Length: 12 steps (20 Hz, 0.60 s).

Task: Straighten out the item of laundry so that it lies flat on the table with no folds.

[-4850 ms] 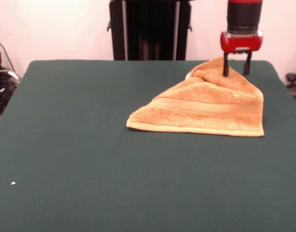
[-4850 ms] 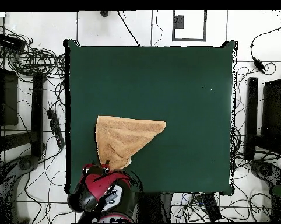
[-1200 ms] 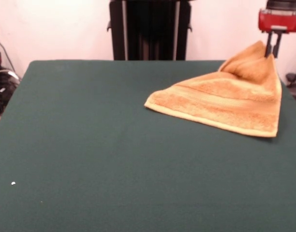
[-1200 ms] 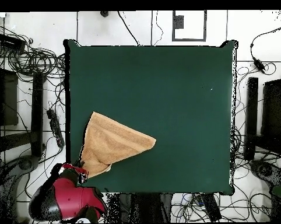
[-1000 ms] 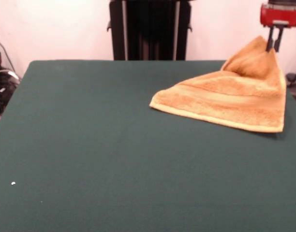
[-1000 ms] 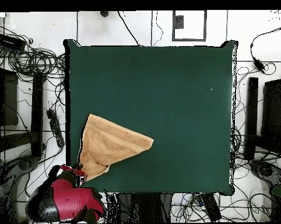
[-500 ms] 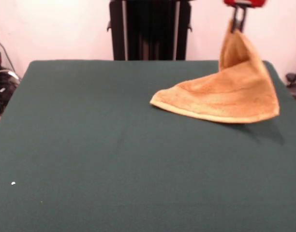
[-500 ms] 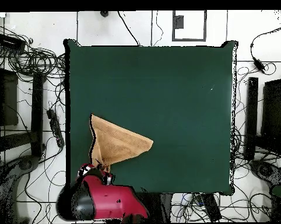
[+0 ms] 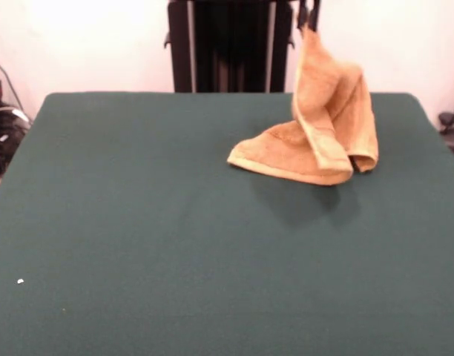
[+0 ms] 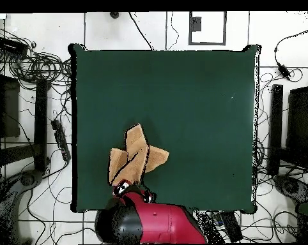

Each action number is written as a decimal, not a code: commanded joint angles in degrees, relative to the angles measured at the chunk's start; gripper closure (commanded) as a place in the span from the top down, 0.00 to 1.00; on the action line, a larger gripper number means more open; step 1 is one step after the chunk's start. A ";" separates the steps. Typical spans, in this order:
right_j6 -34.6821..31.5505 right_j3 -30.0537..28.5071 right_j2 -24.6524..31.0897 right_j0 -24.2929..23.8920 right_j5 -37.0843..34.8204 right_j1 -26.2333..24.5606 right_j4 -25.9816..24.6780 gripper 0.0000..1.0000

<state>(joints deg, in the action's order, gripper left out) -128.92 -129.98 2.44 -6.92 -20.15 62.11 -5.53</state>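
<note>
Towel (image 9: 323,133) hanging from tool (image 9: 308,16), bottom on table (image 9: 138,222)

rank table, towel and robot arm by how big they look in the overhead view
1. table, by far the largest.
2. red robot arm, though it sits nearer the camera, so it may look oversized.
3. towel, bunched up and hanging from the claw.

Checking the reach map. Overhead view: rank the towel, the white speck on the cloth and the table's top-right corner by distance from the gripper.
1. The towel: directly above the gripper, hanging from it.
2. White speck: up and to the right, on the table.
3. Top-right corner: farthest, diagonally across.
</note>
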 commanded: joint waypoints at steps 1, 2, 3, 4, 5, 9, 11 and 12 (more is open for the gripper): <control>10.21 -3.09 10.70 -0.99 -6.77 0.82 -4.83 0.00; 9.97 -2.71 10.68 -0.84 -7.73 1.39 -5.22 0.00; 9.74 -2.33 10.65 -0.68 -8.69 1.97 -5.60 0.00; 9.32 -2.24 10.67 -0.59 -8.88 2.12 -5.91 0.00; 8.90 -2.14 10.68 -0.49 -9.07 2.27 -6.23 0.00; 7.08 -1.86 10.31 0.25 -10.69 3.35 -6.85 0.00; 7.43 -1.87 10.21 0.36 -14.06 6.02 -6.30 0.00; 8.33 -1.83 10.37 -0.07 -16.16 7.57 -5.88 0.00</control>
<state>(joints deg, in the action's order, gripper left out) -128.92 -130.03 7.24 -7.45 -24.76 66.06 -10.26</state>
